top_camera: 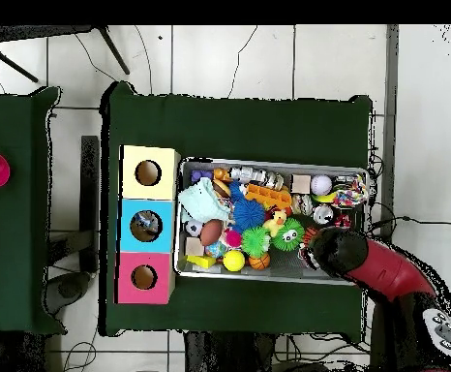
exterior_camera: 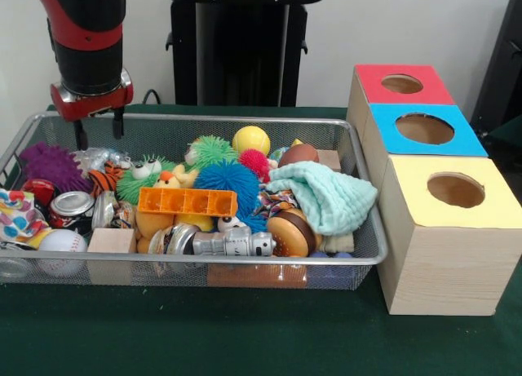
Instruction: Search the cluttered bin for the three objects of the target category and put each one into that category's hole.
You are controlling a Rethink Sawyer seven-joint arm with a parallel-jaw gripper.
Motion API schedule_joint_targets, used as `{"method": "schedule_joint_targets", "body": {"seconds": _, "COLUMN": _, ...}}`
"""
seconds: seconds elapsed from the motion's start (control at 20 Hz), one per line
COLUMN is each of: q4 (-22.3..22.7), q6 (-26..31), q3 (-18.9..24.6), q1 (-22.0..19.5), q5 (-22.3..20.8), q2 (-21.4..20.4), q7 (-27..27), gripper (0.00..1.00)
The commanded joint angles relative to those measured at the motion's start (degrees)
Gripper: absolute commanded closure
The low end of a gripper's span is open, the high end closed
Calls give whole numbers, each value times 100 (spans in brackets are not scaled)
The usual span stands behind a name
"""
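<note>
Three holed boxes [exterior_camera: 436,188] wait beside the bin [exterior_camera: 245,270]; gripper [exterior_camera: 99,130] hovers spread and empty, presumably searching.

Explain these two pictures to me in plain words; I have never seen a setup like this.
The red and black thing is a robot arm. Its gripper hangs open and empty over one end of a wire bin.

One picture faces the robot from across the table. The other looks straight down, so everything appears turned half round.

On the green table the bin is heaped with toys: a yellow ball, a blue spiky ball, an orange block, a white baseball, a mint cloth. Beside it stand three wooden boxes with round holes, topped red, blue and yellow. Nothing is held.
</note>
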Motion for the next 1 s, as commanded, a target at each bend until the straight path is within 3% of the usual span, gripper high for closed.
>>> {"method": "schedule_joint_targets", "body": {"seconds": 0.05, "q4": -304, "q6": -386, "q3": 435, "q1": -178, "q5": -359, "q2": 377, "q7": 661, "gripper": 0}}
{"method": "schedule_joint_targets", "body": {"seconds": 0.75, "q4": -67, "q6": -651, "q3": 417, "q1": -284, "q5": -449, "q2": 564, "q7": 847, "gripper": 0}}
{"method": "schedule_joint_targets", "body": {"seconds": 1.0, "q4": -44, "q6": -859, "q3": 653, "q1": -460, "q5": -498, "q2": 743, "q7": 738, "gripper": 0}}
